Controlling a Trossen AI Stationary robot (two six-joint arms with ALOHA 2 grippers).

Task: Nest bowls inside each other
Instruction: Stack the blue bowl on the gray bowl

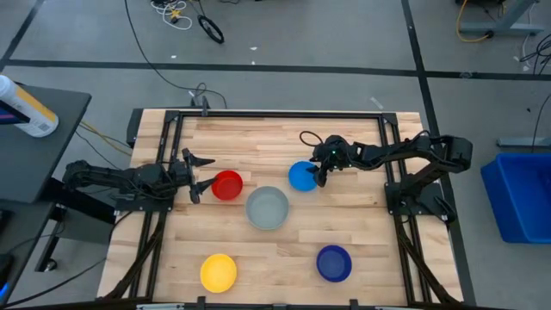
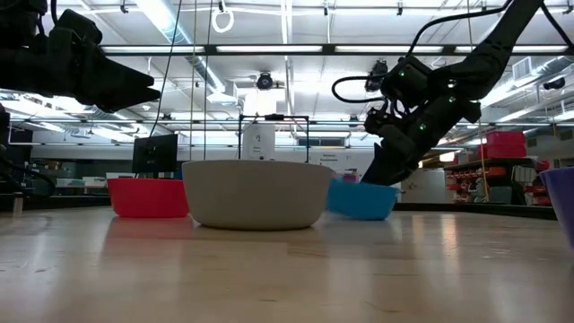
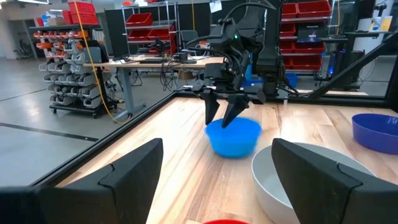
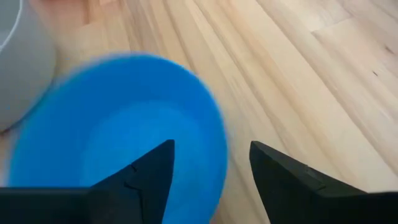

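The right gripper (image 1: 319,175) stands with its jaws apart astride the 3 o'clock rim of the light blue bowl (image 1: 301,176), gripping nothing yet. The left gripper (image 1: 200,175) waits wide open and empty at 9 o'clock of the red bowl (image 1: 227,185).
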